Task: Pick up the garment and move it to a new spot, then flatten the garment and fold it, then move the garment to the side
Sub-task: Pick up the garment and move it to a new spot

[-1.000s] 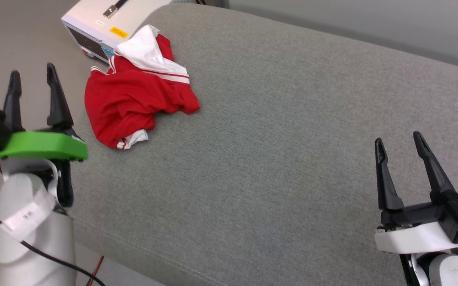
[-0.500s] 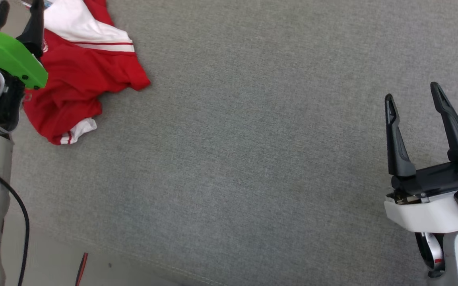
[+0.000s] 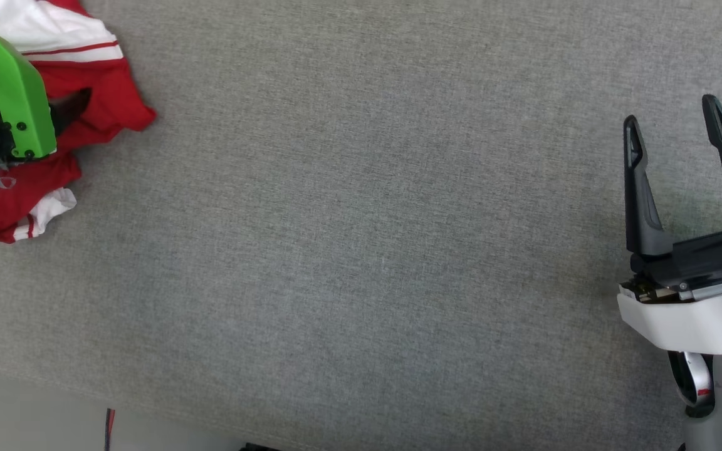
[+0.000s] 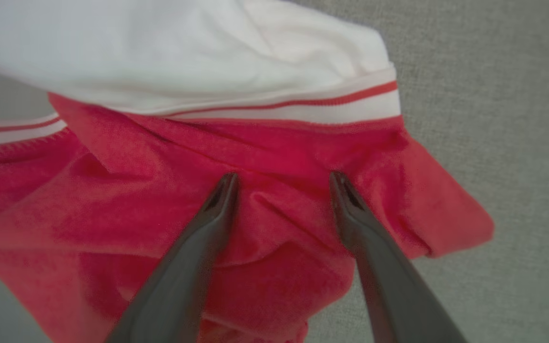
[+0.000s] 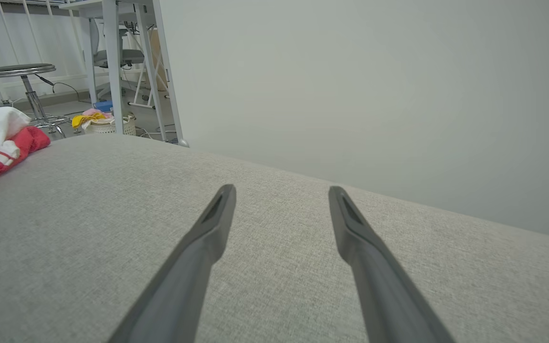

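- While the garment has yet to be lifted, the grey padded surface (image 3: 361,250) takes up most of the head view, with its near edge running along the bottom.
- The garment (image 3: 104,106) lies crumpled at the far left of that surface, a red body with a white striped sleeve on top. The heap shows no clear long axis.
- The left gripper (image 4: 284,178) is by far the nearer one. In its wrist view the heap lies straight ahead and beneath the fingers, with a raised red fold between them, just short of the sleeve's striped edge.
- Its fingers are spread wide with the tips at the cloth, though I cannot tell whether they press in. Nothing is pinched.
- The right gripper (image 3: 670,109) hovers well apart on the right, fingers spread and holding nothing. Closing the left fingers on the fold looks like the coming move.
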### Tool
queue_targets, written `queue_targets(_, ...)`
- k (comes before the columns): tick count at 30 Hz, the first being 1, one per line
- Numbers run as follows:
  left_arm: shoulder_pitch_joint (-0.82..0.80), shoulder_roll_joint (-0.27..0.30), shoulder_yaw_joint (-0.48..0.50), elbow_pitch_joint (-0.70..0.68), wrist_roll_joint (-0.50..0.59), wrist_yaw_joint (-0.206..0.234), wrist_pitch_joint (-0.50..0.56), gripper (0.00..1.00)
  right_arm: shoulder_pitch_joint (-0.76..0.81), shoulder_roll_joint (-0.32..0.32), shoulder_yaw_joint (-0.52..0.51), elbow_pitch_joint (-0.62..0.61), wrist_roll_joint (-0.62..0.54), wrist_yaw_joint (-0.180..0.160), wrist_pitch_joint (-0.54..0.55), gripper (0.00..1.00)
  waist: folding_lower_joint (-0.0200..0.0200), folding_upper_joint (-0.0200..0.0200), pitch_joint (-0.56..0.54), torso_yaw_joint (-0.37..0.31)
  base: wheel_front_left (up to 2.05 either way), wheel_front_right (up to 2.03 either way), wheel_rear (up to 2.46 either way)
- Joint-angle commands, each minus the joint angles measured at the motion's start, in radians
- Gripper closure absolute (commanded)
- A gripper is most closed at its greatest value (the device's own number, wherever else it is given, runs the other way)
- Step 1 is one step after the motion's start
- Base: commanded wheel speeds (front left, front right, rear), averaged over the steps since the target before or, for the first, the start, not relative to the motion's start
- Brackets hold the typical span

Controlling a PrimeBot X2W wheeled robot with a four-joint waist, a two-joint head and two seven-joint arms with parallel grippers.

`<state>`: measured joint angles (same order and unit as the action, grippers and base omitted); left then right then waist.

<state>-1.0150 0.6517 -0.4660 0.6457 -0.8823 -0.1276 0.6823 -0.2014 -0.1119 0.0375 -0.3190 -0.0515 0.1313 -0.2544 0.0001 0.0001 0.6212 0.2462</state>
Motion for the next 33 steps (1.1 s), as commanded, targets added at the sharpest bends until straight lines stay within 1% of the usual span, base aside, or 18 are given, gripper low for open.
queue_targets(1, -0.019, 0.014, -0.016, 0.006, -0.001, -0.003, 0.012, 0.0, -0.02, -0.005, -0.003, -0.007, -0.007, -0.001, -0.007, 0.0, -0.0001, -0.0001, 0.036, -0.028, 0.0, 0.0, 0.0)
queue_targets(6, -0.016, 0.005, -0.1, 0.037, -0.007, -0.003, 0.075, 0.0, -0.033, -0.007, -0.006, -0.009, -0.006, -0.001, -0.007, 0.0, -0.0001, -0.0001, 0.058, -0.031, 0.0, 0.0, 0.0)
queue_targets(11, -0.008, -0.016, -0.158, 0.06, -0.028, -0.003, 0.072, 0.0, -0.047, -0.006, -0.004, -0.006, -0.002, -0.001, -0.007, 0.0, -0.0001, -0.0001, 0.069, -0.029, 0.0, 0.0, 0.0)
queue_targets(12, -0.004, -0.019, -0.194, 0.067, -0.046, -0.003, 0.058, 1.0, -0.049, -0.005, -0.006, -0.001, 0.002, -0.001, -0.007, 0.0, -0.0001, -0.0001, 0.059, -0.024, 0.0, 0.0, 0.0)
queue_targets(15, -0.014, -0.006, -0.215, 0.063, -0.057, -0.003, 0.015, 1.0, -0.045, 0.0, -0.011, 0.004, 0.01, -0.001, -0.007, 0.0, -0.0001, -0.0001, 0.033, -0.016, 0.0, 0.0, 0.0)
queue_targets(18, -0.03, 0.005, -0.212, 0.05, -0.081, -0.003, -0.057, 1.0, -0.037, 0.008, -0.014, 0.012, 0.019, -0.001, -0.007, 0.0, -0.0001, -0.0001, -0.005, -0.009, 0.0, 0.0, 0.0)
queue_targets(23, -0.058, 0.046, -0.23, -0.026, -0.116, -0.003, -0.164, 1.0, -0.016, 0.028, -0.015, 0.031, 0.036, -0.001, -0.007, 0.0, -0.0001, -0.0001, -0.1, -0.004, 0.0, 0.0, 0.0)
queue_targets(27, -0.085, 0.083, -0.277, -0.104, -0.101, -0.003, -0.213, 1.0, 0.007, 0.044, -0.019, 0.044, 0.051, -0.001, -0.007, 0.0, -0.0001, -0.0001, -0.164, -0.008, 0.0, 0.0, 0.0)
queue_targets(33, -0.144, 0.1, -0.355, -0.222, -0.065, -0.003, -0.254, 1.0, 0.038, 0.058, -0.03, 0.054, 0.07, -0.001, -0.007, 0.0, -0.0001, -0.0001, -0.233, -0.041, 0.0, 0.0, 0.0)
